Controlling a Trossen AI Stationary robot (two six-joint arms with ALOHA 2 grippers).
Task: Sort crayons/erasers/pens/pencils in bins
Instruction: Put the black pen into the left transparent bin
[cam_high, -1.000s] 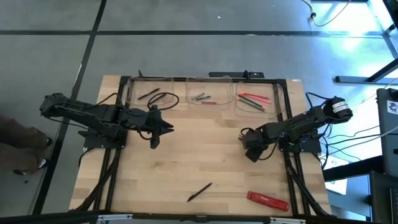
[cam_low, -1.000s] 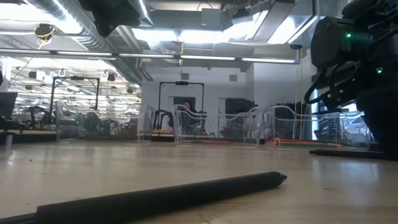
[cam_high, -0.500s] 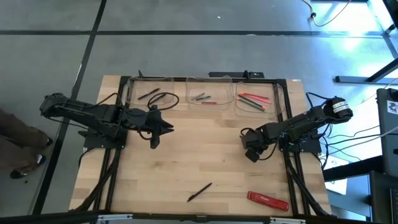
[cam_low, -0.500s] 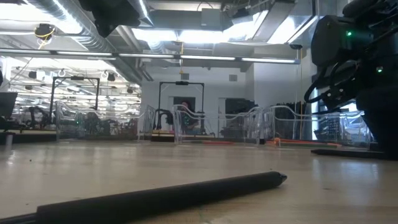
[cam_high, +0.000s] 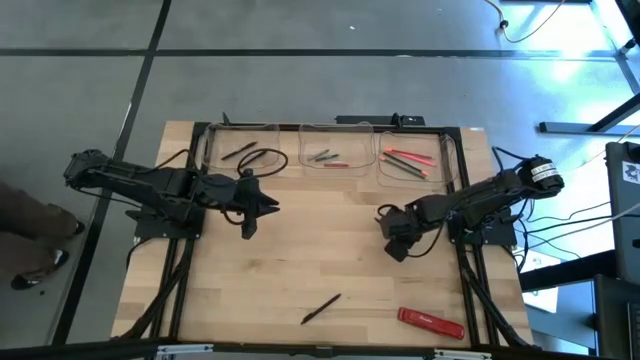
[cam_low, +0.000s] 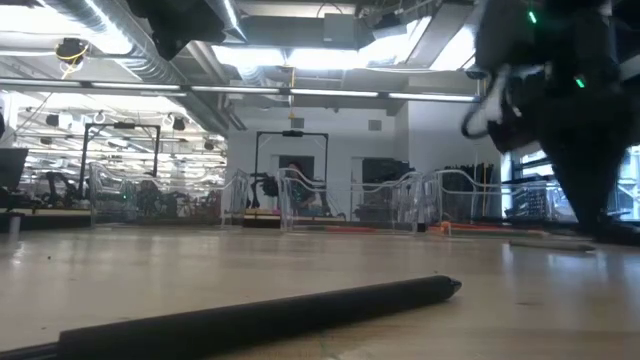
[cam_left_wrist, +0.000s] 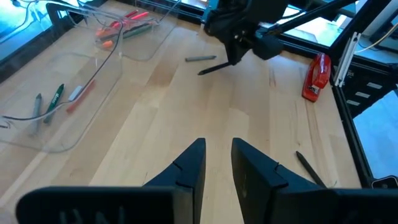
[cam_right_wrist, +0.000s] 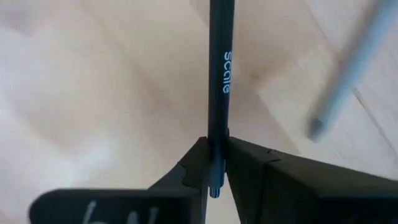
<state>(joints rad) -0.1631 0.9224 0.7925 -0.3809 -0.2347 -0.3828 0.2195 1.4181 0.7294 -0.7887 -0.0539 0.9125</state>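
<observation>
Two grippers in play; only the right gripper (cam_high: 393, 236) carries anything. Its jaws are clenched on a black pen (cam_right_wrist: 220, 74), pinched near one end, so most of the barrel sticks out ahead of the fingers (cam_right_wrist: 261, 171).

Risk: you hold the pen near its tip, so a fast swing could let it pivot or slip out before it reaches the bins (cam_high: 240, 155) at 12 o'clock. A grey stick (cam_left_wrist: 200, 58) lies just beside the grasp; a low pass could knock it.

Pose: right arm reaches in from 3 o'clock, wrist low over the table (cam_high: 320, 250). Left gripper (cam_left_wrist: 216, 163) waits at 9 o'clock, jaws slightly parted, empty. Another pen (cam_high: 321, 308) lies at 6 o'clock.
</observation>
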